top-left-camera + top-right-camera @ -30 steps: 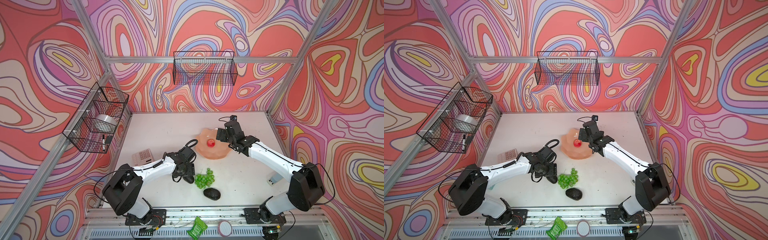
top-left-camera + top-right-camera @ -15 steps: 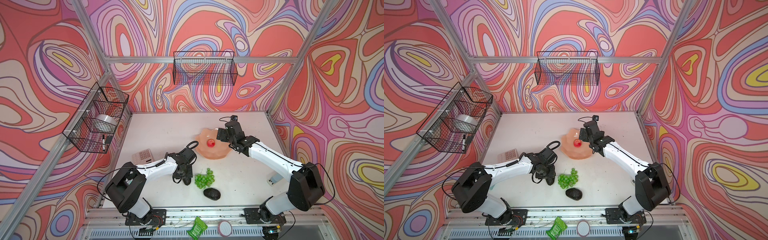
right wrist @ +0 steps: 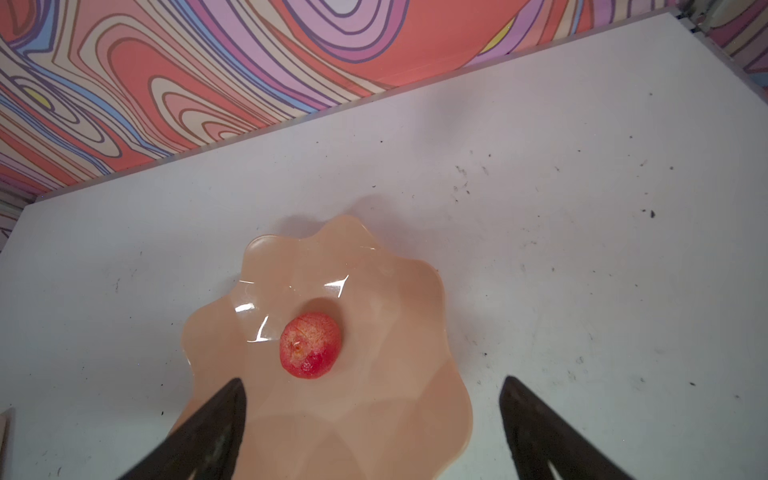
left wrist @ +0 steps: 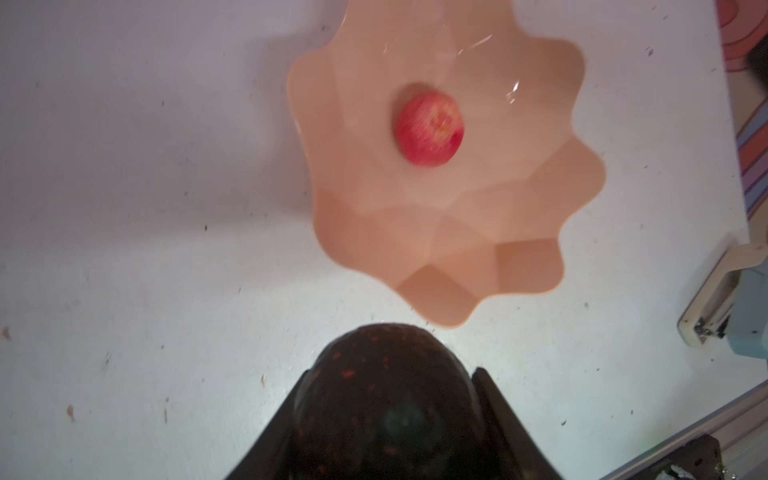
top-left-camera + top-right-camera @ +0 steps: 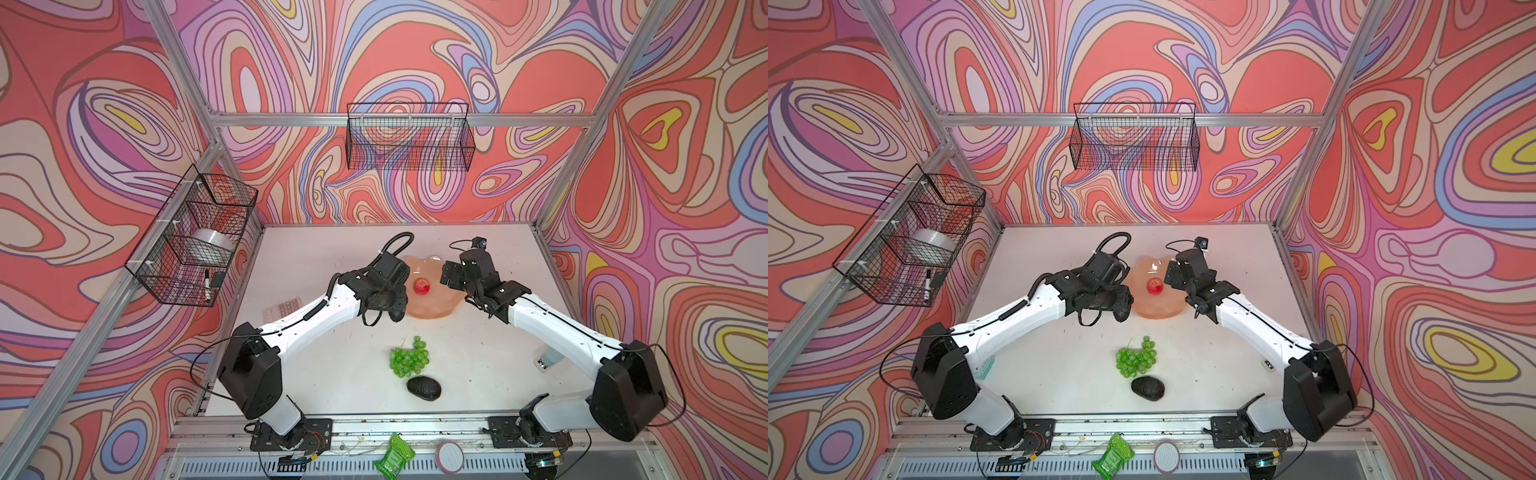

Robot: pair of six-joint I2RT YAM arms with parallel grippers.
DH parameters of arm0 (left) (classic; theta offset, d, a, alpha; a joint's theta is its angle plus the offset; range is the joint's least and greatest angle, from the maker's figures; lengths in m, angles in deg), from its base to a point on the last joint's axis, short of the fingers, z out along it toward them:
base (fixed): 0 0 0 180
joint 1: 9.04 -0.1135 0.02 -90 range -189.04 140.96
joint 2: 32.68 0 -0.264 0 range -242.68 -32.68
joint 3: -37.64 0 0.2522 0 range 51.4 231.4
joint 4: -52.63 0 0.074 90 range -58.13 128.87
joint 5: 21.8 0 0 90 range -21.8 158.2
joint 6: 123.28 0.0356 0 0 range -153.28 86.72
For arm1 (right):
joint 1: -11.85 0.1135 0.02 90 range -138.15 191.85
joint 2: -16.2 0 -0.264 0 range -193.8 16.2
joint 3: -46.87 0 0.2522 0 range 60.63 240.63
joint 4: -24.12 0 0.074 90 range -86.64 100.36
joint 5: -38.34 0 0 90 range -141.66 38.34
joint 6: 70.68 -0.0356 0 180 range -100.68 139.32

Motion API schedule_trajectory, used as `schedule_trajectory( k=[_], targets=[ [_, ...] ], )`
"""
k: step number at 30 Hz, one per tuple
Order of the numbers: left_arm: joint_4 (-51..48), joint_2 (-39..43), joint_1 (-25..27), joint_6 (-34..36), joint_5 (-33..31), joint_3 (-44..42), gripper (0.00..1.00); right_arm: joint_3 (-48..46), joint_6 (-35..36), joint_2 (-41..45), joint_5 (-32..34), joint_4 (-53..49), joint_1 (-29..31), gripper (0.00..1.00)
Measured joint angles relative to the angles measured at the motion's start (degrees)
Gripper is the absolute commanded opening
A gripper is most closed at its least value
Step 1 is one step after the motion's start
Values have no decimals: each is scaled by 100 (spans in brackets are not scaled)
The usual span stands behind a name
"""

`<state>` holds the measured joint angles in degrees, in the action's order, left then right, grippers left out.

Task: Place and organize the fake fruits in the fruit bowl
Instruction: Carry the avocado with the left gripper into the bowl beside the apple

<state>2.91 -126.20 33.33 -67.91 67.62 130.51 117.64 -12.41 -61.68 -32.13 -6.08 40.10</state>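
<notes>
The peach-pink fruit bowl (image 5: 432, 309) (image 5: 1158, 311) (image 4: 457, 232) (image 3: 374, 415) stands mid-table with the red apple (image 5: 422, 286) (image 5: 1155, 286) (image 4: 430, 129) (image 3: 311, 345) inside. My left gripper (image 5: 395, 307) (image 5: 1121, 307) (image 4: 392, 374) is shut on a dark avocado (image 4: 386, 407), just outside the bowl's near-left rim. My right gripper (image 5: 449, 275) (image 5: 1170, 274) (image 3: 372, 380) hangs open and empty over the bowl's right side. Green grapes (image 5: 409, 358) (image 5: 1136, 359) and a second avocado (image 5: 424, 388) (image 5: 1147, 388) lie on the table nearer the front.
Black wire baskets hang on the back wall (image 5: 409, 137) and the left wall (image 5: 195, 241). A keypad-like device (image 5: 284, 309) lies at the table's left. A green packet (image 5: 394, 459) and a pink-rimmed disc (image 5: 451, 456) sit on the front rail. A small pale object (image 5: 548, 361) lies right.
My left gripper closed on an avocado beside the grapes and carried it away from them to the bowl's edge. The right arm has hardly moved.
</notes>
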Motion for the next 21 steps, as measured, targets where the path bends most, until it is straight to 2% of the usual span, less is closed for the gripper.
schedule_trajectory(
  k=[6, 10, 15, 21],
  targets=[
    [24, -1311, 2, 393, 210, 1423, 36, -1327, -684, 1519, 243, -33, -7, 97],
    [-13, -2153, 7, 551, 363, 2212, 36, -1860, -1069, 2205, 424, -345, -7, 97],
    [-129, -2970, 59, 645, 420, 2979, 36, -2039, -1340, 2511, 535, -570, -7, 97],
    [-258, -3700, 142, 715, 413, 3724, 37, -2063, -1449, 2428, 538, -632, -7, 97]
  ],
)
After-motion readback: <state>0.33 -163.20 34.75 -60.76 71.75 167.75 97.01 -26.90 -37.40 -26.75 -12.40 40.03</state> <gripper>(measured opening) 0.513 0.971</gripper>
